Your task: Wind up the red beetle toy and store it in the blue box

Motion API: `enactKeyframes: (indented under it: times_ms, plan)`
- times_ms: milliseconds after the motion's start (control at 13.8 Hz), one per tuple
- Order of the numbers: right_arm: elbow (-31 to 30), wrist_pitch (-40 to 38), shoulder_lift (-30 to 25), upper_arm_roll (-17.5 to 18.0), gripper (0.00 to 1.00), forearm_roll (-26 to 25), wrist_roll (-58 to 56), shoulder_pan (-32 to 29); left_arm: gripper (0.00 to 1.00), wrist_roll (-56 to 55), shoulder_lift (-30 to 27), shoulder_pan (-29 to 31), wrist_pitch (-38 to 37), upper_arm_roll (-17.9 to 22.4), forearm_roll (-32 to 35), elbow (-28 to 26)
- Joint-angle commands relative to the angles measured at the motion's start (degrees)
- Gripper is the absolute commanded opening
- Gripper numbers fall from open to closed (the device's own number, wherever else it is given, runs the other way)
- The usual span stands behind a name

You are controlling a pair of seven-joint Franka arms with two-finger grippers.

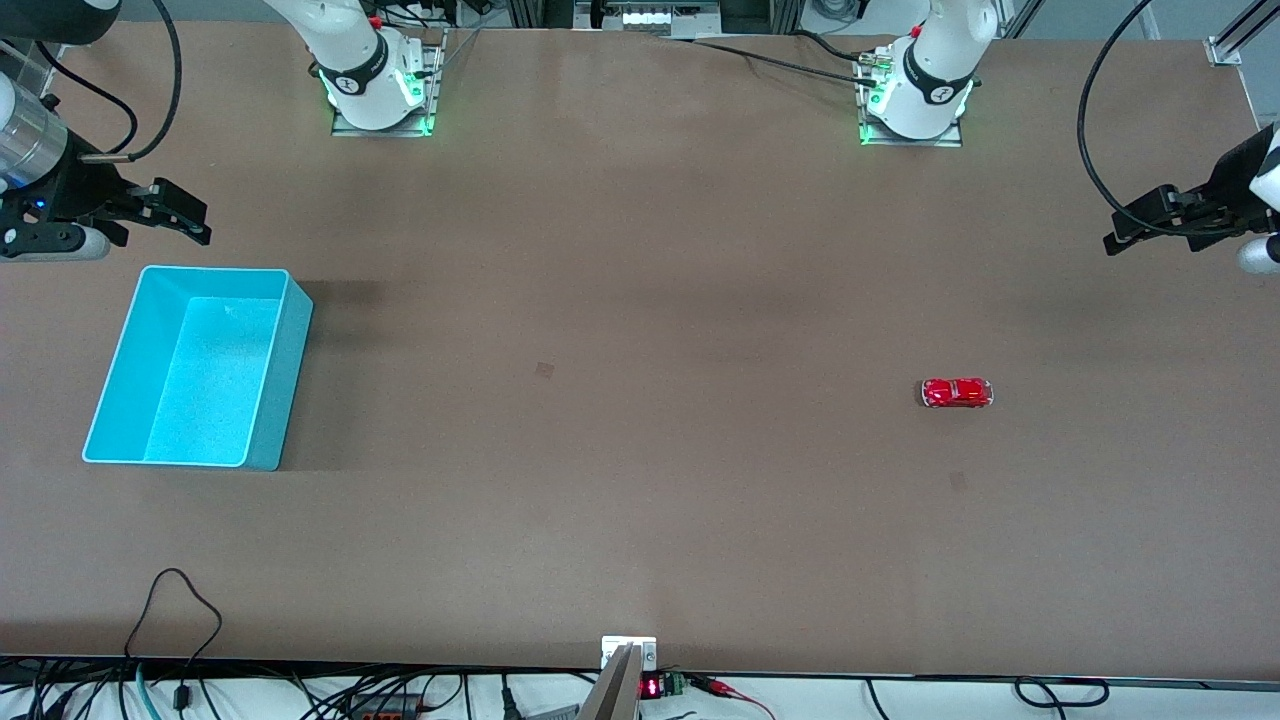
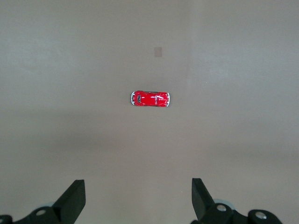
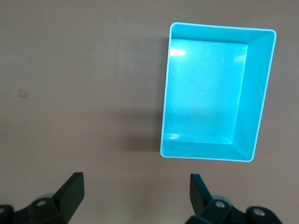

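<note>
Over at the left arm's end of the worktop, the red beetle toy is sitting on its wheels all by itself, lengthwise along the table's long side, with nothing touching it. It's so tiny in the front view that I'm not making out more than a glossy red body with silvery bits at both ends; the left wrist view is showing the roof and windows a little better.

The blue box is sitting well apart from it, toward the right arm's end, open side up and holding nothing. Its nearer wall is hiding part of the floor in the front view, but the right wrist view is looking straight into it.

The left pincer is hanging high over the worktop at its own end, fingers spread wide, gripping nothing. Most of that arm is getting cut off by the frame. The right pincer is hovering high above the table near the box's farther wall, also spread wide and carrying nothing, its wrist likewise cropped.
</note>
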Motion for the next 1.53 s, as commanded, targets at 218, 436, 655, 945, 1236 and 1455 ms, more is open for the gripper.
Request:
enactKeyframes:
  times_ms: [218, 436, 655, 945, 1236, 1455]
  plan:
    - [2.0, 1.4, 1.6, 0.0, 1.0, -0.1, 0.7, -0.7, 1.0, -0.3, -1.4, 0.1, -0.2, -0.3, 0.8, -1.8]
    - [3.2, 1.3, 2.5, 0.0, 1.0, -0.1, 0.8, -0.7, 1.0, 6.5, 1.2, 0.1, 0.0, -0.4, 0.6, -2.8]
    - [3.6, 1.2, 2.9, 0.0, 1.0, -0.1, 0.9, -0.8, 1.0, 18.8, 2.3, -0.2, 6.0, -0.4, -0.3, -8.4]
    - [3.6, 0.9, 2.9, 0.0, 1.0, 0.0, 1.0, -0.9, 1.0, 43.8, 8.2, 0.0, 11.9, -0.3, -0.2, -11.6]
    - [3.6, 0.8, 2.9, 0.0, 1.0, 0.0, 1.0, -1.3, 1.0, 65.0, 13.0, 0.2, 26.2, -0.3, 0.7, -18.2]
    - [3.6, 0.8, 2.9, 0.0, 1.0, 0.0, 0.9, -1.4, 1.0, 72.0, 14.0, -0.5, 37.0, -1.3, 4.2, -24.2]
